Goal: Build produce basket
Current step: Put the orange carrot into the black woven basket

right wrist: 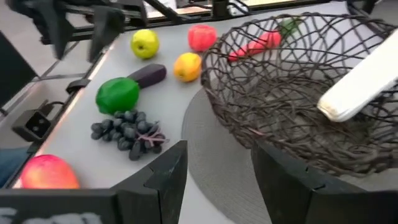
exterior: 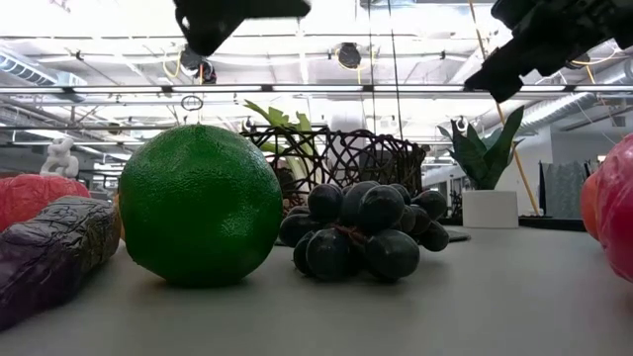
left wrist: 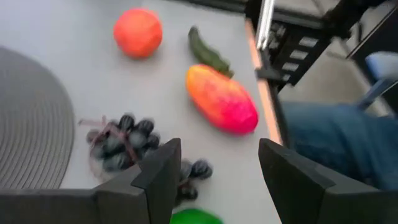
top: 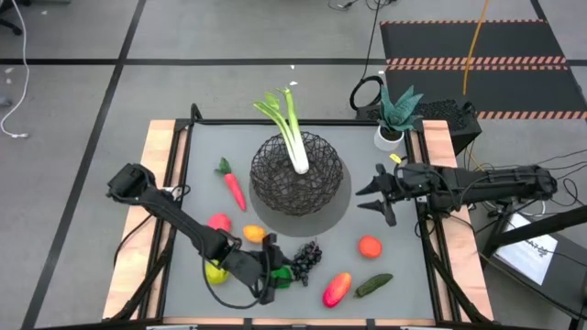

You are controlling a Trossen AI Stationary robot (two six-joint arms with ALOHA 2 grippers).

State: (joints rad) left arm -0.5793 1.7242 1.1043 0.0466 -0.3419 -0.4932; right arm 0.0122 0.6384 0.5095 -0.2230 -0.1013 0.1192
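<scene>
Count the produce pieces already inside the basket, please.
1: the leek leans in the basket, its leaves over the far rim. The rest lie on the table; a small piece could hide behind the wire.

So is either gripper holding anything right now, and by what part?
Nothing is held. The left gripper is open above the green fruit; the right gripper is open and empty beside the basket.

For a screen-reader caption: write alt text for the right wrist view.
A black wire basket holds the white end of a leek, seen past the right claw with its jaws apart. On the grey table beside it lie dark grapes, a green fruit, an eggplant, an orange fruit, a yellow-green apple and a red fruit.
</scene>
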